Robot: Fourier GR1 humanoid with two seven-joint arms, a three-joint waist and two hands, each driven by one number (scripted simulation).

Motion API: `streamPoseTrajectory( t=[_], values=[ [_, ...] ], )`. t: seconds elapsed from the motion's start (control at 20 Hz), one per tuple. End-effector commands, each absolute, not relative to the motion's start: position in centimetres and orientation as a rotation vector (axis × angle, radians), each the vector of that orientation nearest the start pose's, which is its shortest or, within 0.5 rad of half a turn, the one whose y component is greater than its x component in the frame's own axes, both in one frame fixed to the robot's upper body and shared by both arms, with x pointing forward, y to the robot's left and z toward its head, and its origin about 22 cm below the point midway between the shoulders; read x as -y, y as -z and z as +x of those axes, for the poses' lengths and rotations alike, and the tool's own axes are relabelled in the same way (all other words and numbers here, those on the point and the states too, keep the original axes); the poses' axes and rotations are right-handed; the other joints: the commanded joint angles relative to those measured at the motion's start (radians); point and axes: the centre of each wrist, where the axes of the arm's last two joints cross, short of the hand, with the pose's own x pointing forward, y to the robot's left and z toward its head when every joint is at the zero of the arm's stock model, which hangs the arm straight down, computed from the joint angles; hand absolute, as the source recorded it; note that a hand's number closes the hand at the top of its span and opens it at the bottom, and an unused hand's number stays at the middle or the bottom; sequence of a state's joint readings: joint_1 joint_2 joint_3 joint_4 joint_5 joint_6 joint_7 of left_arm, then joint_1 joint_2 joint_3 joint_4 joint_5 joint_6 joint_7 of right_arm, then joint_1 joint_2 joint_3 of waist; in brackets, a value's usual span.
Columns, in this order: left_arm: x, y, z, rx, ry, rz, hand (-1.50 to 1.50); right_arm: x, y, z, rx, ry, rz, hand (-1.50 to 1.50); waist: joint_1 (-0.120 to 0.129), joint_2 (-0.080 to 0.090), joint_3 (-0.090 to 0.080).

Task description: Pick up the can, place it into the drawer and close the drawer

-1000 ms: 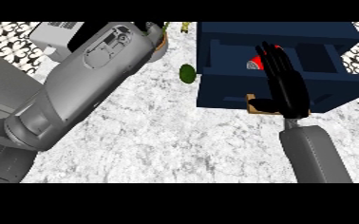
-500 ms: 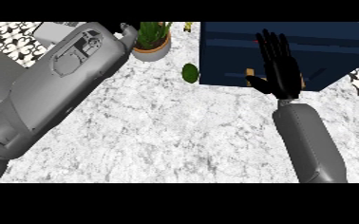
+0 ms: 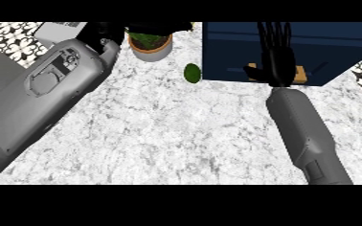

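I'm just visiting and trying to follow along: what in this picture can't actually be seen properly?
Head view only:
- The can: no sign of it; the right hand and the dark drawer may hide it.
- Left hand: mostly cut off by the top edge and hidden behind its forearm, so its fingers can't be judged.
- Potted plant: its top is cut off by the edge.

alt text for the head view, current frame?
The robot's right hand, fingers straight, lies over the front of the dark blue drawer at the marble counter's far right. The left hand is up at the far left beside a potted plant; a small green object lies between plant and drawer.
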State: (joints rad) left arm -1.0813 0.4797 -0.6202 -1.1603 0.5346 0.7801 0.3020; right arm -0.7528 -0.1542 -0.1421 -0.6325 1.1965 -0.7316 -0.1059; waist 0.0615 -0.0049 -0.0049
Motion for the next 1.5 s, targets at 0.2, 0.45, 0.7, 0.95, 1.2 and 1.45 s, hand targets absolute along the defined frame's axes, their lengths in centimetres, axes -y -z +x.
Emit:
streamPoseTrajectory(
  t=[0.2,0.45,0.7,0.95,1.2,1.45],
  values=[
    [-14.2,-17.8,37.6,1.699,0.065,0.241,-1.5,19.9,-5.3,44.1,1.689,-0.837,-1.361,-1.5,0.009,0.024,0.006],
    [-14.5,-16.0,36.2,1.736,0.071,0.234,-1.5,20.8,-7.3,45.3,1.682,-0.811,-1.386,-1.5,0.031,0.035,0.006],
    [-14.4,-16.5,35.3,1.731,0.078,0.23,-1.5,20.7,-8.9,46.0,1.694,-0.782,-1.369,-1.5,0.034,0.031,0.007],
    [-14.7,-16.1,34.9,1.746,0.11,0.222,-1.5,20.9,-9.5,46.3,1.722,-0.805,-1.329,-1.5,0.036,0.036,0.008],
    [-15.4,-14.9,34.5,1.719,0.104,0.237,-1.5,18.3,-10.0,46.4,1.851,-0.622,-1.143,-1.5,0.03,0.029,0.01],
    [-17.2,-14.8,34.8,1.711,0.084,0.251,-1.5,17.6,-10.9,46.7,1.922,-0.474,-0.994,-1.5,0.021,0.03,0.009]
  ],
)
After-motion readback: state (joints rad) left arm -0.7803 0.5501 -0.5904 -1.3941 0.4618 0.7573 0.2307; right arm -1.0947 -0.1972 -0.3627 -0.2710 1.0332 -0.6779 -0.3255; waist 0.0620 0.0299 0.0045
